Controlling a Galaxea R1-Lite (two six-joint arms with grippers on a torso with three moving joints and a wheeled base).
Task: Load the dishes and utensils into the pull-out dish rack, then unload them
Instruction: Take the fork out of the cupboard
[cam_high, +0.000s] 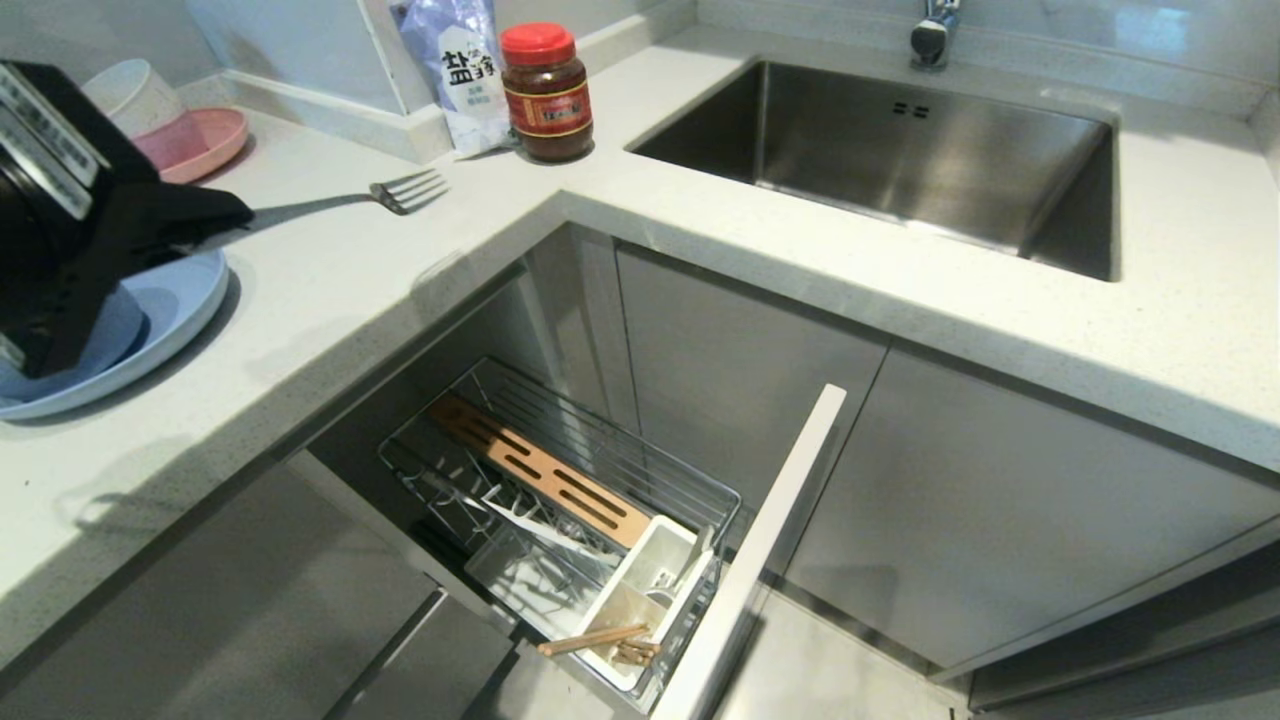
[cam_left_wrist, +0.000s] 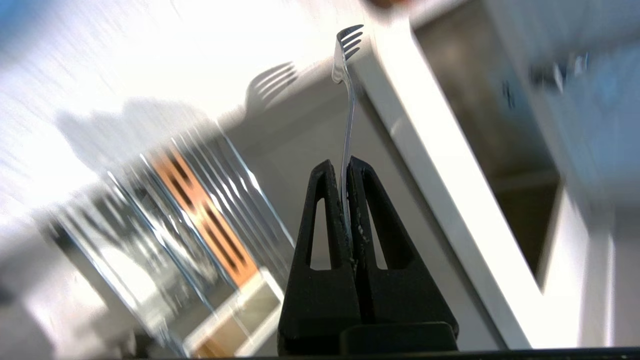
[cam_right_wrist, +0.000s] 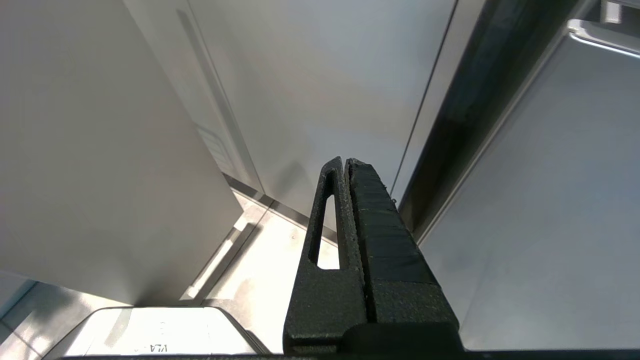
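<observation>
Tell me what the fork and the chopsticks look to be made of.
The fork, clamped in the left gripper: likely polished metal, silvery, thin and glinting. The chopsticks in the rack's white caddy: apparently light wood or bamboo, matte tan.

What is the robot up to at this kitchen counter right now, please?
The left gripper has its fingers shut on the handle of a silver fork, holding it in the air over the counter. Below, the pull-out dish rack stands open, with wooden chopsticks already in its white caddy. The light-blue plate and bowl sit on the counter under the arm. The right gripper is parked low beside the cabinets.
</observation>
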